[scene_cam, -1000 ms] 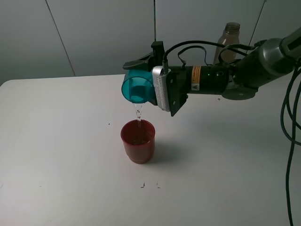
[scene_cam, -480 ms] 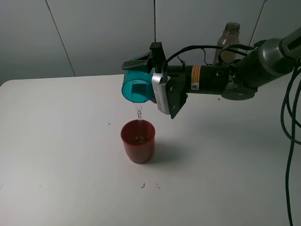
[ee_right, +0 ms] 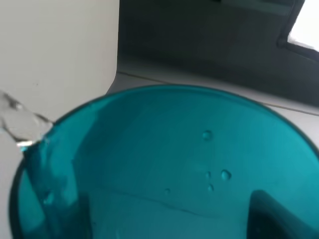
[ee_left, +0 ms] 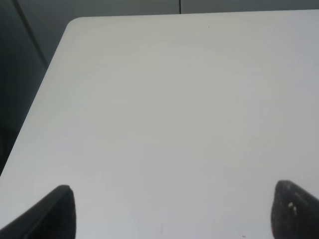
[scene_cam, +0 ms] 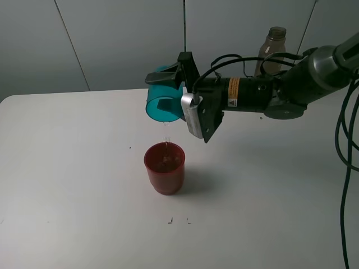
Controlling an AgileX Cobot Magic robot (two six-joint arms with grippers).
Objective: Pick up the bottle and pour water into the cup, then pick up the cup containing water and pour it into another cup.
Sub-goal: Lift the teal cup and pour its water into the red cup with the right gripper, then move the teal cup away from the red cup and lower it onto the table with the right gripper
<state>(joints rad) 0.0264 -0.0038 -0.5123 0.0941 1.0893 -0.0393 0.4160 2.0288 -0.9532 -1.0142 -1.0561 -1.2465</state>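
My right gripper (scene_cam: 178,95) is shut on the teal-blue cup (scene_cam: 161,103), held on its side above the table with its mouth tipped downward. Straight below it stands the dark red cup (scene_cam: 164,167), upright, with water in it. A thin trickle of water (scene_cam: 166,137) falls from the teal rim into the red cup. The right wrist view looks into the teal cup (ee_right: 164,159), which holds only droplets, and water leaves its rim (ee_right: 20,124). The grey-brown bottle (scene_cam: 273,50) stands upright at the back right behind the arm. My left gripper (ee_left: 177,211) is open over bare table.
The white table (scene_cam: 67,168) ends at a rounded far-left corner (ee_left: 75,22). Small dark marks (scene_cam: 178,220) lie in front of the red cup. Black cables (scene_cam: 345,140) hang at the right edge. A grey wall stands behind the table.
The right wrist has rolled further, tipping the teal cup more steeply. The steady stream into the red cup has thinned to a trickle.
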